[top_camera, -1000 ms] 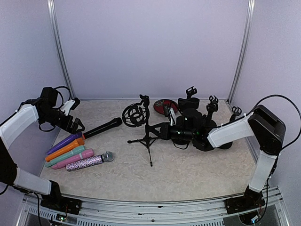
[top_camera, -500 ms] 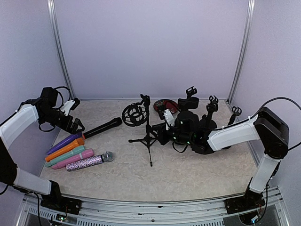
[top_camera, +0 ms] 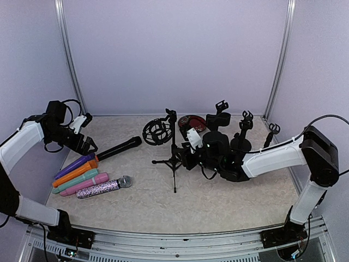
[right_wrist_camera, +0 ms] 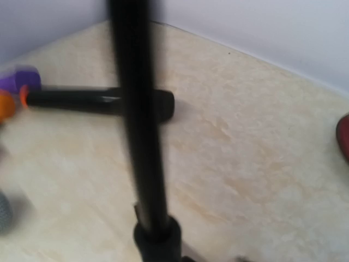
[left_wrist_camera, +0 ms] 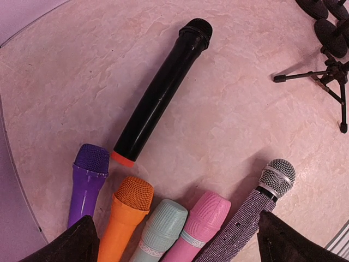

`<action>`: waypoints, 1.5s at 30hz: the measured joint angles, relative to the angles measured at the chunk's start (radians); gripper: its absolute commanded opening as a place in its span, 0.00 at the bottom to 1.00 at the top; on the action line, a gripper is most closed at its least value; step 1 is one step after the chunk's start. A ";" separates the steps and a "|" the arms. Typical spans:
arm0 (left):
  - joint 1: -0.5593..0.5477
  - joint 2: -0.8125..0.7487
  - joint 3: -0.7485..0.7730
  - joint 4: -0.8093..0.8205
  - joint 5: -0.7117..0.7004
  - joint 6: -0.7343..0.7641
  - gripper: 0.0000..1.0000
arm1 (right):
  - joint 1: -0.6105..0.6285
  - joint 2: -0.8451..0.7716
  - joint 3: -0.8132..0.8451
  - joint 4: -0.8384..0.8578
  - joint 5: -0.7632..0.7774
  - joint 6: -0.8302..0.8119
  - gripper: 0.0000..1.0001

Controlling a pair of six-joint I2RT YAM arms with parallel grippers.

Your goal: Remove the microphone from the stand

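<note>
Black microphone (top_camera: 120,148) lies flat on the worktop (top_camera: 218,202), apart from the tripod stand (top_camera: 173,158). My left fingers (top_camera: 87,144) gape wide, empty. My right fingers (top_camera: 189,155) crowd the stand's pole, grip unclear; a sideways drag could topple it.

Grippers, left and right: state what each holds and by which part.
Left gripper: nothing, wide open. Right gripper: beside the tripod stand's pole; whether it grips cannot be told.
</note>
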State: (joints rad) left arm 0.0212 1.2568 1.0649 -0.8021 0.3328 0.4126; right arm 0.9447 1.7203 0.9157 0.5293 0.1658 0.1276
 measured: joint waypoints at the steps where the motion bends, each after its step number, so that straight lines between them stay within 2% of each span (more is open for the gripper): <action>1: 0.000 0.000 0.000 0.000 0.000 0.000 0.99 | -0.003 -0.008 -0.002 -0.004 -0.007 0.016 0.58; 6: 0.000 0.000 0.000 0.000 0.000 0.000 0.99 | -0.054 -0.090 -0.027 0.003 -0.138 0.167 0.58; 12: 0.000 0.000 0.005 -0.007 0.000 0.000 0.99 | -0.098 -0.093 -0.029 0.015 -0.266 0.392 0.56; 19: 0.000 0.000 0.015 -0.026 0.001 -0.001 0.99 | -0.110 -0.021 -0.029 0.020 -0.378 0.554 0.45; 24: 0.000 0.000 0.024 -0.032 -0.005 -0.001 0.99 | -0.114 0.014 -0.029 0.024 -0.427 0.607 0.29; 29: 0.000 0.000 0.024 -0.041 -0.026 -0.001 0.99 | -0.117 0.029 -0.029 0.040 -0.442 0.630 0.21; 33: 0.000 -0.001 0.024 -0.042 -0.034 -0.001 0.99 | -0.117 0.031 -0.028 0.037 -0.443 0.624 0.20; 37: 0.000 -0.001 0.024 -0.042 -0.035 -0.001 0.99 | -0.117 0.032 -0.021 0.028 -0.442 0.617 0.28; 40: 0.000 -0.001 0.024 -0.042 -0.035 -0.001 0.99 | -0.117 0.032 -0.012 0.022 -0.440 0.609 0.29; 42: 0.000 -0.001 0.024 -0.042 -0.035 -0.001 0.99 | -0.117 0.032 -0.011 0.021 -0.439 0.607 0.26; 45: 0.000 -0.001 0.024 -0.043 -0.035 -0.001 0.99 | -0.117 0.032 -0.011 0.021 -0.439 0.602 0.15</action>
State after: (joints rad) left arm 0.0212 1.2556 1.0889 -0.8448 0.2981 0.4118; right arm 0.8272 1.7527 0.9047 0.5503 -0.2729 0.7296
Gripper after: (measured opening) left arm 0.988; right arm 0.249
